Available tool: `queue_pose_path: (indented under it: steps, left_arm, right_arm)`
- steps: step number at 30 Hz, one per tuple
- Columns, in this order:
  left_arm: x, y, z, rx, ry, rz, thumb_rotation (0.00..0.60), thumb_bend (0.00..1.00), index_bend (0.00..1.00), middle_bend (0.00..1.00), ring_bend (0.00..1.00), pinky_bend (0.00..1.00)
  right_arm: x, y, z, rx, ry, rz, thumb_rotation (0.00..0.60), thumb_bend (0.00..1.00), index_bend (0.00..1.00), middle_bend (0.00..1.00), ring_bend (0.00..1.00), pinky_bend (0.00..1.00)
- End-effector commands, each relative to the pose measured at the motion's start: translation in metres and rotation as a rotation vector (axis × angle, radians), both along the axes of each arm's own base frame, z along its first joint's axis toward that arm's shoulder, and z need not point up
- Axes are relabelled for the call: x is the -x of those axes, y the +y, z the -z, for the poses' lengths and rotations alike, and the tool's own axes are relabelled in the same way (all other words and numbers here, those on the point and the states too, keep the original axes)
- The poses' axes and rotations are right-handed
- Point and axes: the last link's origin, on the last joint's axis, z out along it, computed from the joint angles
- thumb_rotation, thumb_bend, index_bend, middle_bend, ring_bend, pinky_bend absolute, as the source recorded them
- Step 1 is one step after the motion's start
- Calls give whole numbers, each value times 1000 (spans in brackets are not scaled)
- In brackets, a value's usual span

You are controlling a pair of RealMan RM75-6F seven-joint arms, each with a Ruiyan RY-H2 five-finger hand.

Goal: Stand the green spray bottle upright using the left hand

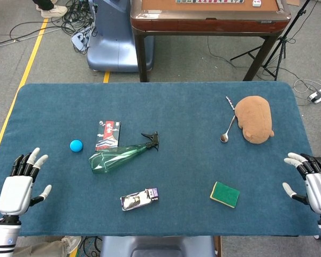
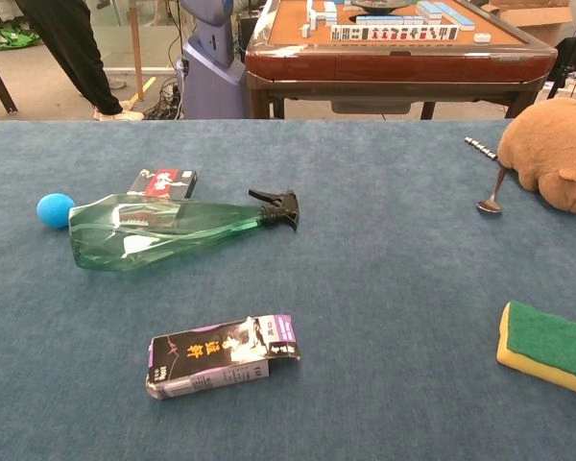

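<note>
Head view only – left hand, right hand, both spread, holding nothing; green spray bottle lying flat.

Green spray bottle on its side; black nozzle rightward

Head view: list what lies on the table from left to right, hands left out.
Blue ball → green spray bottle → sponge → plush toy.

The green spray bottle lies on its side, well apart from the empty, spread left robot hand.
</note>
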Motion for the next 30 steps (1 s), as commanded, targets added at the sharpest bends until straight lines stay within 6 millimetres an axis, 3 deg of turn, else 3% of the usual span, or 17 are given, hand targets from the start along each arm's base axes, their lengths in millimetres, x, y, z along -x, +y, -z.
queue_pose_path:
  steps: [1,8,14,30]
  left_arm:
    - [-1,0,0,3,-1,2,600,297,123,0,0,0]
    - [-9,4,-1,27,-6,38,600,298,124,0,0,0]
    - [-34,15,7,91,-12,112,600,297,123,0,0,0]
    - [-115,81,60,353,21,208,600,298,124,0,0,0]
  right_arm:
    - [-1,-1,0,0,2,-4,600,249,293,232,137,175]
    - [-4,-4,0,3,5,-13,600,249,293,232,137,175]
    - [-8,-7,0,2,6,-25,600,249,293,232,137,175]
    - [-17,-11,2,-12,20,-40,600,248,293,232,137,175]
